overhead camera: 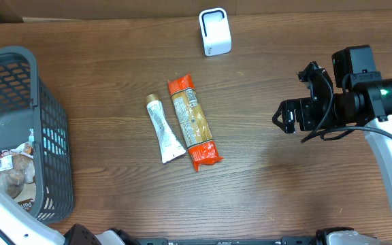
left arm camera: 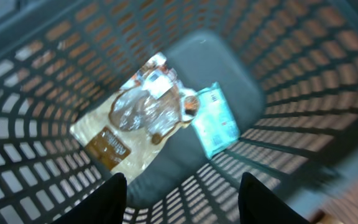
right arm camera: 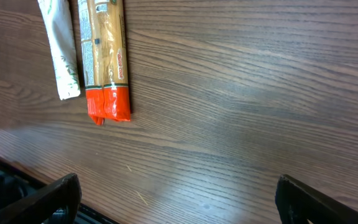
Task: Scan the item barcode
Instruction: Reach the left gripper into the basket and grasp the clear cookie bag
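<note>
**Left end effector (left arm camera: 182,186) is hovering over the basket (left arm camera: 303,74), fingers apart and gripping nothing.**

The table (overhead camera: 284,197) is carrying the basket, which is sitting below the left end effector. On the basket floor, directly ahead of the fingers, is lying a clear packet (left arm camera: 132,121), probably the item to scan, with a smaller teal packet (left arm camera: 216,121) touching its right edge. The clear packet is looking light, soft and crinkly, and likely slippery. A pinch across a narrow edge or seam, sparing the contents, is appearing the safest hold. The right end effector (right arm camera: 178,186) is waiting above bare table with fingers spread wide. A pasta pack (right arm camera: 104,56) and a tube (right arm camera: 61,56) are lying ahead of it to its left. The white scanner (overhead camera: 214,32) is standing well apart from both.
</note>
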`<state>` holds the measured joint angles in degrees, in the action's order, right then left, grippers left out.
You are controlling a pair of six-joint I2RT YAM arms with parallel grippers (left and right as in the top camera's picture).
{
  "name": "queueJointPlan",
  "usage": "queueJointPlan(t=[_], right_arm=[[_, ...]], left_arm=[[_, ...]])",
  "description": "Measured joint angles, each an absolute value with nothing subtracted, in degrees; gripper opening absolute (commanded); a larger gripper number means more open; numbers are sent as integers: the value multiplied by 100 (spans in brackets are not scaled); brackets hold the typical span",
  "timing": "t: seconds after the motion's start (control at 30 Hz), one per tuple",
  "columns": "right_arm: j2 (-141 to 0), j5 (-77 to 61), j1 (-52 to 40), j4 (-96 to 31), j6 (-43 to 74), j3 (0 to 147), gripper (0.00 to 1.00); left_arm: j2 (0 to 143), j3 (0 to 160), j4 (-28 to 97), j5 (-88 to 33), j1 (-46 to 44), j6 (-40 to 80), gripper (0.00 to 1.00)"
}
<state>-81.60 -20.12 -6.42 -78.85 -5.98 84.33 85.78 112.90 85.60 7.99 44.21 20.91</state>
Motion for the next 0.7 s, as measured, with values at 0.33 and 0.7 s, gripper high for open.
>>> queueJointPlan(t=[0.33, 0.7], right_arm=[[-8160, -2012, -642, -7859, -598, 8433, 100], [-8160, -2012, -644, -7874, -600, 8433, 100]], left_arm=[[8646, 8128, 5800, 447, 4869, 1994, 57], [9351, 6667, 4307, 458, 4869, 799, 80]])
